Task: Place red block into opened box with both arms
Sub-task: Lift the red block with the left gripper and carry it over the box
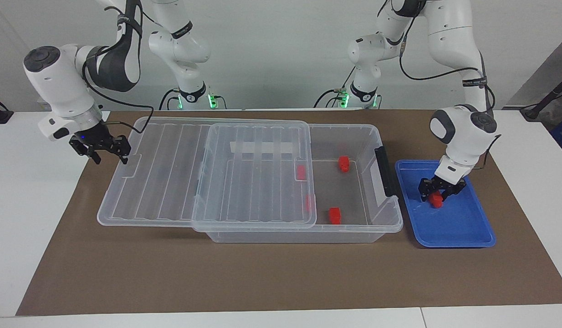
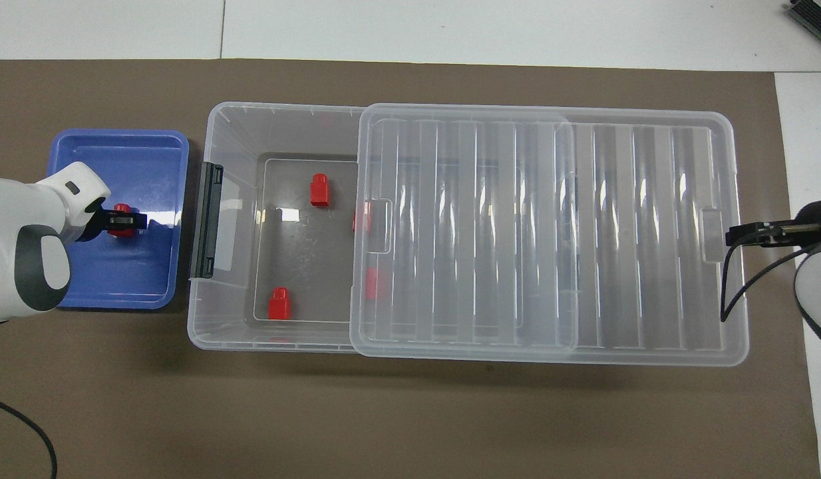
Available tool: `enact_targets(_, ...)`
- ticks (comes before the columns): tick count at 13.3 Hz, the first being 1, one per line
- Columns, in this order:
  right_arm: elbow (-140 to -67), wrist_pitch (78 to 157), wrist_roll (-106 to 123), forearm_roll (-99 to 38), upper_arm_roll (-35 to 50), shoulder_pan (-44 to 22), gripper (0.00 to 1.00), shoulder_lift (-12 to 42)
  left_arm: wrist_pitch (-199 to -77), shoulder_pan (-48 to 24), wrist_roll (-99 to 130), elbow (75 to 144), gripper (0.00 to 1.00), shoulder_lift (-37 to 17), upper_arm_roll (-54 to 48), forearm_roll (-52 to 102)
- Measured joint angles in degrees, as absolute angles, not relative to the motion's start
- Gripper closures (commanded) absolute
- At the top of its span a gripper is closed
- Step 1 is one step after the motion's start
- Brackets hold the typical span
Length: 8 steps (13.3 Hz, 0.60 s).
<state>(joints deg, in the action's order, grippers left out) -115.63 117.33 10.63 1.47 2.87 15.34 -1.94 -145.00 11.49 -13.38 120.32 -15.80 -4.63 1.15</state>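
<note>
Left tool straddles the red block in the blue tray.

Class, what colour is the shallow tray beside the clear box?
Blue; the tray shows best in the overhead view.

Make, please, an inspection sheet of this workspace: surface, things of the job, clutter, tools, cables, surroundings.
Surface: brown mat on a white table, lying flat.
Job's things: box with its lid slid partway toward the right arm's end, so the end toward the left arm is open; four red blocks inside, two of them under the lid; a fifth block in the blue tray beside the box.
Clutter: nothing seen.
Tools: left tool closing on the fifth block, low in the tray; right tool open at the lid's end edge.
Cables: black cable loops from the right arm's wrist.
Surroundings: white wall, green lights at the arm bases.
</note>
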Motion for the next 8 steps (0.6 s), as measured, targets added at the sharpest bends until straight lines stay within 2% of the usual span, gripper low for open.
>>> enact_targets(1, -115.6, 117.3, 10.6, 1.5, 2.9, 15.5, 0.16, -1.9, -144.9, 11.5, -13.4, 120.3, 0.9, -15.8, -4.6, 1.1)
enact_targets(2, -115.5, 117.3, 10.6, 1.5, 2.9, 15.6, 0.11, -1.9, -144.8, 11.5, -13.4, 120.3, 0.93, -15.8, -4.6, 1.1)
enact_targets(5, -114.0, 116.3, 10.6, 1.5, 2.9, 15.6, 0.02, -1.9, -142.2, 11.3, -13.5, 119.1, 0.95, -15.8, -4.8, 1.1)
enact_targets(8, -110.8, 112.6, 7.5, 1.5, 3.3, 13.9, 0.0, -2.2, -126.9, 10.2, -12.4, 109.0, 0.95, -15.4, -5.1, 1.3)
